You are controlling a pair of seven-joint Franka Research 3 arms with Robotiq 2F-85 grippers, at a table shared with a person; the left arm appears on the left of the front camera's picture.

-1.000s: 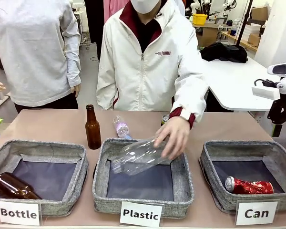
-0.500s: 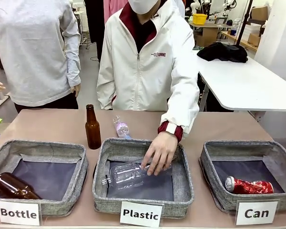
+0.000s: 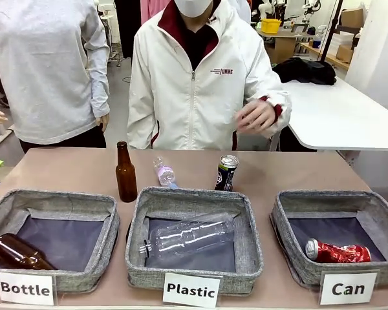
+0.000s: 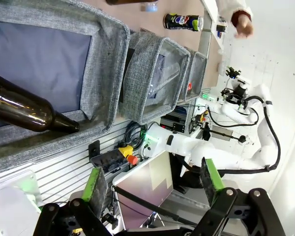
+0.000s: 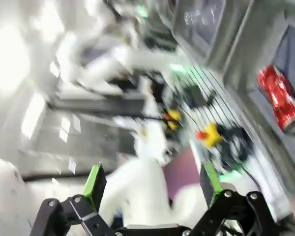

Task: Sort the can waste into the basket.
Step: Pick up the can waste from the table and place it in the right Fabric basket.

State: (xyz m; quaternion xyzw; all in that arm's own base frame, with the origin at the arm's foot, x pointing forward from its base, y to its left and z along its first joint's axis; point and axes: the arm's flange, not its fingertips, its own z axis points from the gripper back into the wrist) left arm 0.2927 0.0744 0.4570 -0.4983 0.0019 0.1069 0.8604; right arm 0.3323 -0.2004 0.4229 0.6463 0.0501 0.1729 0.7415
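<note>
The person's hand (image 3: 255, 116) has released the clear bottle (image 3: 187, 236) into the Plastic basket (image 3: 194, 197) and drawn back, baring the black-and-blue can (image 3: 226, 172) upright on the worktop (image 3: 284, 171), probably the next thing to sort. The red can (image 3: 338, 252) lies in the Can basket (image 3: 282, 223). The left claw (image 4: 155, 184) and right claw (image 5: 152, 184) gape empty.

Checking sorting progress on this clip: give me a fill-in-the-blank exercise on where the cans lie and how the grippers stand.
1. The red can lies in the rightmost basket, whose label reads ____.
2. The black-and-blue can stands upright on the table, just behind the middle basket, labelled ____.
3. The left gripper and the right gripper are both ____, holding nothing.
Missing words: Can; Plastic; open.
</note>
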